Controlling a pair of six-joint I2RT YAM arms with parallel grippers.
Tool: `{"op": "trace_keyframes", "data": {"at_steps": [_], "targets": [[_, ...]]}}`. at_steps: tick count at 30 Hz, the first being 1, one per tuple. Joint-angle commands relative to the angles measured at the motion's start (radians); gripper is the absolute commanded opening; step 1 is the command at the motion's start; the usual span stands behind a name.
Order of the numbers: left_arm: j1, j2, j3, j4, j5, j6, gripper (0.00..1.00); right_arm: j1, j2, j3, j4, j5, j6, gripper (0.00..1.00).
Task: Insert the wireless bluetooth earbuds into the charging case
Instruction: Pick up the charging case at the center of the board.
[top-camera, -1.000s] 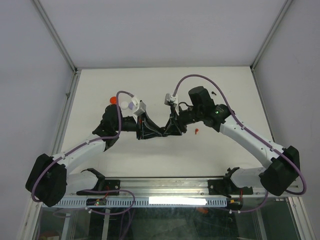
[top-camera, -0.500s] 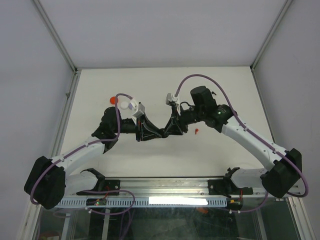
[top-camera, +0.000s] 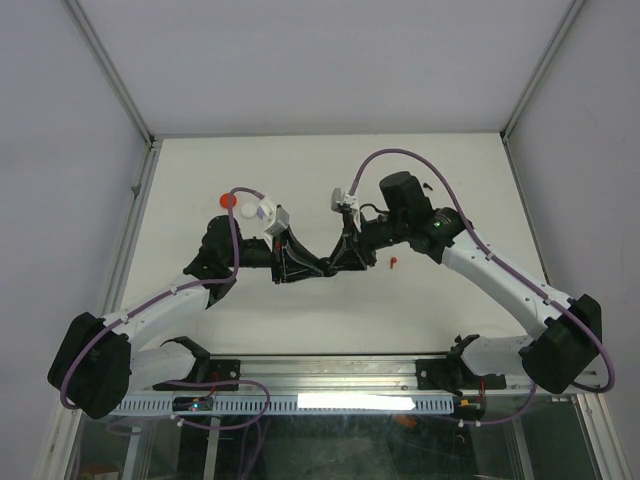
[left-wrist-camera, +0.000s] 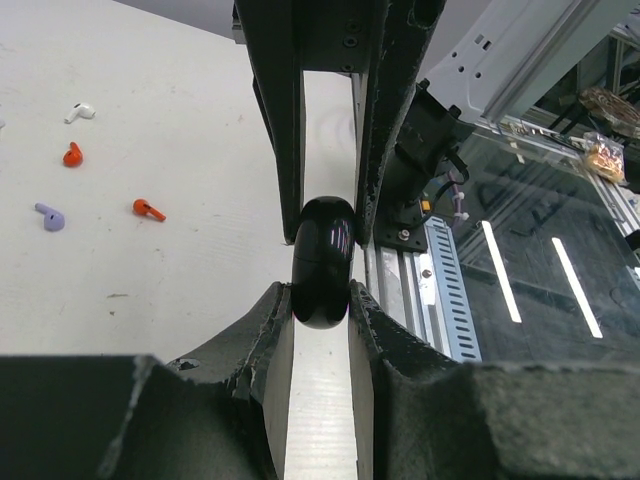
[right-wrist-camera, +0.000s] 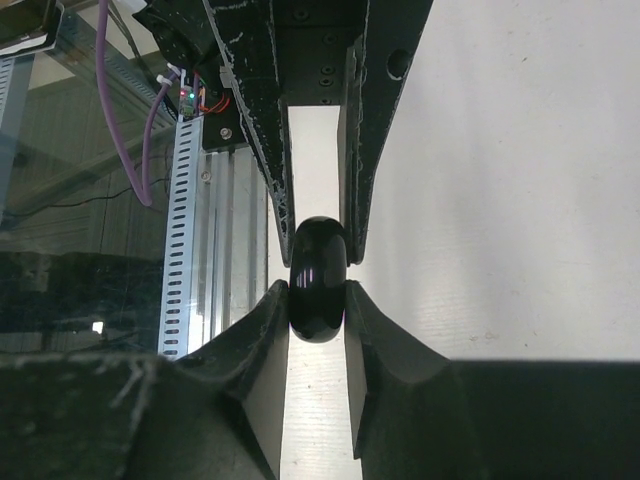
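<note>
My left pincer (left-wrist-camera: 320, 293) and right pincer (right-wrist-camera: 317, 290) both clamp the black case (left-wrist-camera: 323, 250), earbuds (left-wrist-camera: 148, 209) lying well aside on the tabletop (left-wrist-camera: 160, 130).

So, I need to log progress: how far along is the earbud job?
Done: nothing looks inserted yet. In hand: the left jaws and right jaws both pinch the black case from opposite sides; it looks closed. Left: the white, lavender and two red earbuds lie loose on the table, so the case must be opened and each one picked up and seated.
</note>
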Motion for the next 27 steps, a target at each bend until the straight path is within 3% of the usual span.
{"op": "trace_keyframes", "data": {"at_steps": [1,6,11,19,25,27], "targets": [[-0.003,-0.006,0.011,0.083,-0.001,-0.012,0.07,0.005,0.003,0.058,-0.026,-0.065,-0.028,0.1],[-0.005,0.014,0.01,0.084,0.014,-0.02,0.29,0.013,0.009,0.073,-0.049,-0.056,-0.042,0.0],[-0.005,0.028,0.019,0.081,0.029,-0.026,0.39,0.022,0.021,0.082,-0.061,-0.047,-0.053,0.0],[-0.008,0.046,0.028,0.079,0.036,-0.031,0.33,0.032,0.027,0.088,-0.064,-0.039,-0.056,0.0],[-0.014,0.059,0.032,0.079,0.036,-0.03,0.37,0.037,0.03,0.091,-0.063,-0.032,-0.054,0.0],[-0.015,0.059,0.032,0.08,0.036,-0.027,0.27,0.037,0.031,0.091,-0.063,-0.033,-0.054,0.0]]}}
